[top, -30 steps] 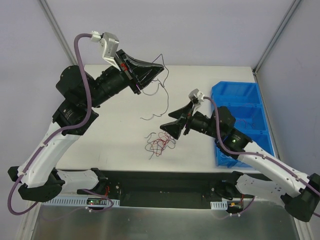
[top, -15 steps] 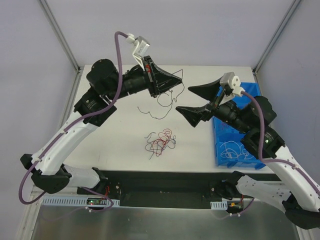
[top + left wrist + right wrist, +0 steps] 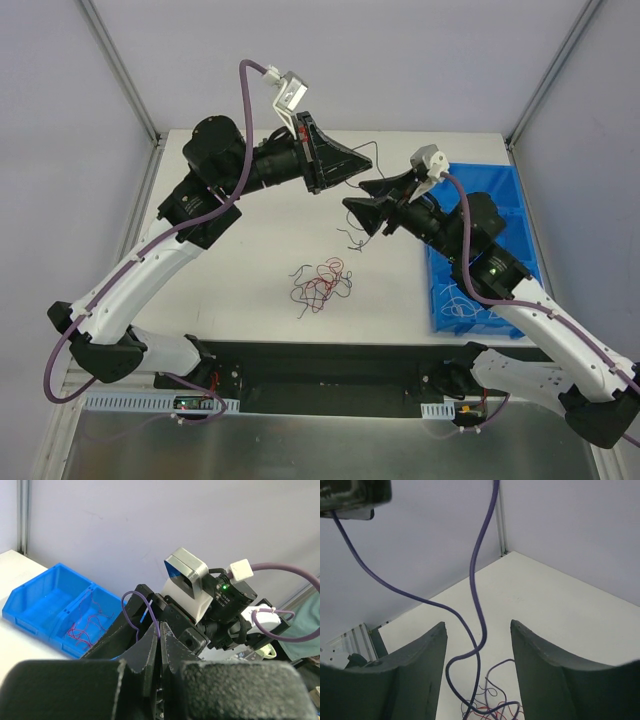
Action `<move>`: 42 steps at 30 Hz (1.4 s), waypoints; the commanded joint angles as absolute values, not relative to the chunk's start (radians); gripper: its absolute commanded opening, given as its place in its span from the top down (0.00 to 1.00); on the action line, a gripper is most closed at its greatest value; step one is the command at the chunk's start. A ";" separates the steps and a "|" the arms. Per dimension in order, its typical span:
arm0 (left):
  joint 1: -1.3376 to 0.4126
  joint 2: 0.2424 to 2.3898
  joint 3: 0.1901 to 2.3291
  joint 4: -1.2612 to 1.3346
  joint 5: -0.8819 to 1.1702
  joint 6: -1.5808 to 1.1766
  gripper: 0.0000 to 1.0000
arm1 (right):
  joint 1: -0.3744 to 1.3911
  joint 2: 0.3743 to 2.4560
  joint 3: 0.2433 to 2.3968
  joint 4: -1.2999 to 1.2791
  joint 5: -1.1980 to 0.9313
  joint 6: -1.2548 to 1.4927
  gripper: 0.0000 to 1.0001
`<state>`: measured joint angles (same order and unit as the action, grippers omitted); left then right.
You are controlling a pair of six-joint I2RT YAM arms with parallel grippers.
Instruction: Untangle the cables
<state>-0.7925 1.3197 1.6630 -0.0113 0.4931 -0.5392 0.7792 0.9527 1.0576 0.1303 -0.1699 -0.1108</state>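
While clamped at its top by the fully closed left gripper [image 3: 358, 170], dangling high over the bench [image 3: 240, 260]: one purple cable [image 3: 474, 570]. Runs down between the fingers of the right gripper [image 3: 477, 627], spread wide around it, not clamping it. Below, on the bench, red-and-dark clump of cables [image 3: 320, 283]. Off right, blue bin [image 3: 500, 185] holding more strands.

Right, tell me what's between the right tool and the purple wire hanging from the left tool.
Nothing visible. The purple wire, pinched in the shut left tool, hangs inside the gap of the open right tool.
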 commanded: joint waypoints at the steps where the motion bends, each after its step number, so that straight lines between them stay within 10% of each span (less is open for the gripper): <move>1: -0.798 1.299 1.695 0.057 0.512 -0.545 1.00 | 0.779 0.936 1.058 0.255 -0.127 -0.069 0.53; 5: -0.799 1.295 1.703 0.055 0.512 -0.532 1.00 | 0.778 0.925 1.049 0.252 -0.110 -0.054 1.00; 9: -0.798 1.246 1.648 0.055 0.494 -0.477 0.99 | 0.778 0.888 1.086 0.142 -0.028 -0.078 1.00; 15: -0.796 1.114 1.439 0.055 0.335 -0.376 0.30 | 0.692 0.839 1.170 -0.110 0.144 -0.107 1.00; 20: -0.792 0.974 1.267 0.009 0.188 -0.284 0.06 | 0.511 0.845 1.218 -0.323 0.273 -0.112 1.00; 32: -0.792 0.755 1.020 -0.115 0.063 -0.248 0.01 | -0.039 1.020 1.118 -0.459 0.199 0.061 1.00; 42: -0.792 0.742 0.850 -0.150 0.066 -0.299 0.01 | -0.163 1.247 1.043 -0.500 0.161 0.221 1.00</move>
